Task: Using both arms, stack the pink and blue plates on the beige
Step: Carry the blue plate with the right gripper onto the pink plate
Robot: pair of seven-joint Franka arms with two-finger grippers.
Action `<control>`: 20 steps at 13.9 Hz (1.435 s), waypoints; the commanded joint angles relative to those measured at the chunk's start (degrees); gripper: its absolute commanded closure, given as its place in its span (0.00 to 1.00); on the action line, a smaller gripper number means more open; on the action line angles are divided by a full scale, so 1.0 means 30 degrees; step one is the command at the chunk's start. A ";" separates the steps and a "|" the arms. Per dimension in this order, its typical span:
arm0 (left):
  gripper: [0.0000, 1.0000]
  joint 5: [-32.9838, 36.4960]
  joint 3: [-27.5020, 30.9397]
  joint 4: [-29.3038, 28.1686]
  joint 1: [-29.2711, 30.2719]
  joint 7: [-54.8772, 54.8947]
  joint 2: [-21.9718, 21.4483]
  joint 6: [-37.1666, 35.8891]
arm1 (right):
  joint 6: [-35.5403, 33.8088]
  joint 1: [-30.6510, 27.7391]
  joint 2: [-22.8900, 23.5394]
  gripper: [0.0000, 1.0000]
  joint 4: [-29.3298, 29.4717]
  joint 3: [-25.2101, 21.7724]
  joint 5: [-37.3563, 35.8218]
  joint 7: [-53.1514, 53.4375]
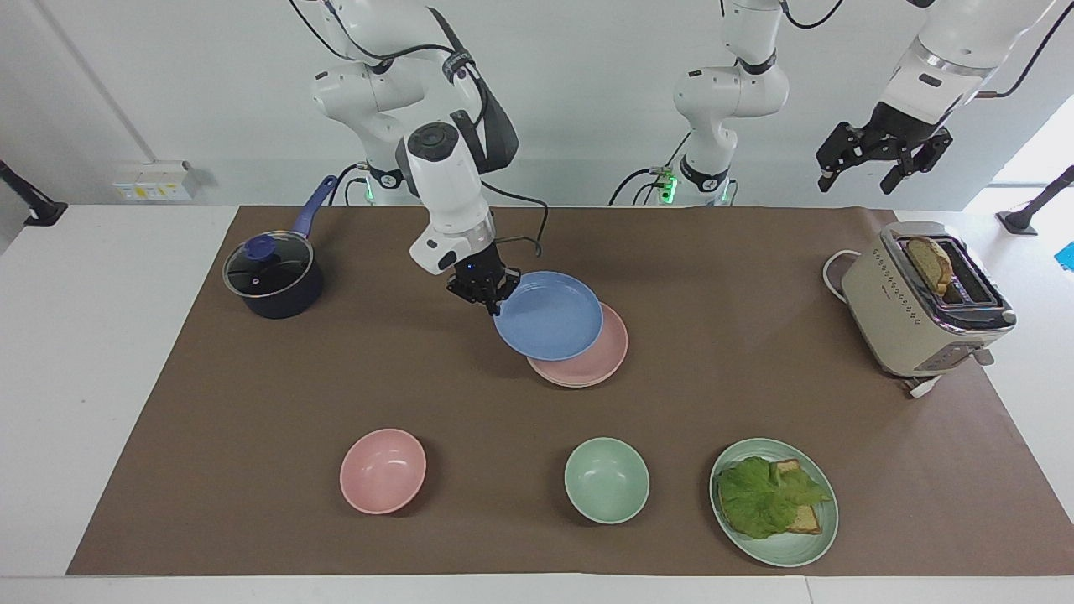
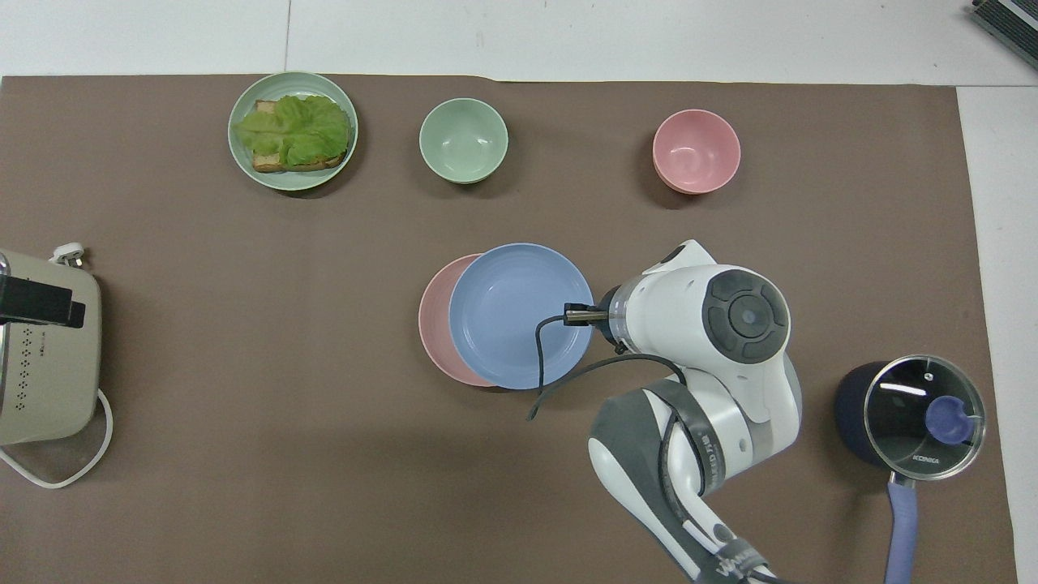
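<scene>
My right gripper (image 1: 491,298) (image 2: 577,315) is shut on the rim of the blue plate (image 1: 550,317) (image 2: 515,312). It holds the plate lifted and slightly tilted, overlapping most of the pink plate (image 1: 611,352) (image 2: 432,324). The pink plate lies on the brown mat mid-table, and a crescent of it shows past the blue one. A thin paler edge runs under the pink plate's rim; I cannot tell whether it is the beige plate. My left gripper (image 1: 868,164) (image 2: 40,302) hangs open and empty, high over the toaster.
A dark pot with a glass lid (image 1: 273,277) (image 2: 916,414) stands toward the right arm's end. A toaster (image 1: 923,302) with bread stands toward the left arm's end. Farther from the robots are a pink bowl (image 1: 383,471), a green bowl (image 1: 606,481) and a green plate with lettuce and bread (image 1: 774,502).
</scene>
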 commanded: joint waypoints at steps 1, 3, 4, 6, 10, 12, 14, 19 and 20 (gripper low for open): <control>0.00 -0.0110 -0.0025 -0.0331 0.0132 0.0054 -0.0336 0.0225 | 0.0541 0.0578 0.0897 1.00 0.0395 -0.0079 0.0451 0.0322; 0.00 -0.0110 -0.0054 -0.0331 0.0132 0.0083 -0.0307 0.0225 | 0.0542 0.0872 0.1249 1.00 0.0366 -0.0050 0.0451 0.0411; 0.00 -0.0110 -0.0055 -0.0331 0.0132 0.0054 -0.0336 0.0225 | 0.0745 0.0959 0.1396 1.00 0.0366 0.0009 0.0451 0.0498; 0.00 -0.0110 -0.0025 -0.0331 0.0132 0.0054 -0.0336 0.0225 | 0.1215 0.1458 0.1602 1.00 0.0249 -0.0020 0.0451 0.0675; 0.00 -0.0110 -0.0026 -0.0331 0.0132 0.0083 -0.0336 0.0196 | 0.1390 0.1576 0.1866 1.00 0.0219 -0.0020 0.0451 0.0501; 0.00 -0.0110 -0.0025 -0.0331 0.0132 0.0083 -0.0336 0.0196 | 0.1508 0.1546 0.1954 1.00 0.0248 -0.0020 0.0422 0.0382; 0.00 -0.0110 -0.0025 -0.0331 0.0132 0.0083 -0.0307 0.0196 | 0.1595 0.1459 0.1983 1.00 0.0278 -0.0020 0.0422 0.0323; 0.00 -0.0110 -0.0025 -0.0331 0.0132 0.0054 -0.0336 0.0225 | 0.2914 0.1283 0.2247 1.00 0.0278 -0.0049 0.0392 0.0353; 0.00 -0.0110 -0.0054 -0.0331 0.0132 0.0083 -0.0336 0.0225 | 0.2915 0.1283 0.2247 1.00 0.0249 -0.0049 0.0363 0.0324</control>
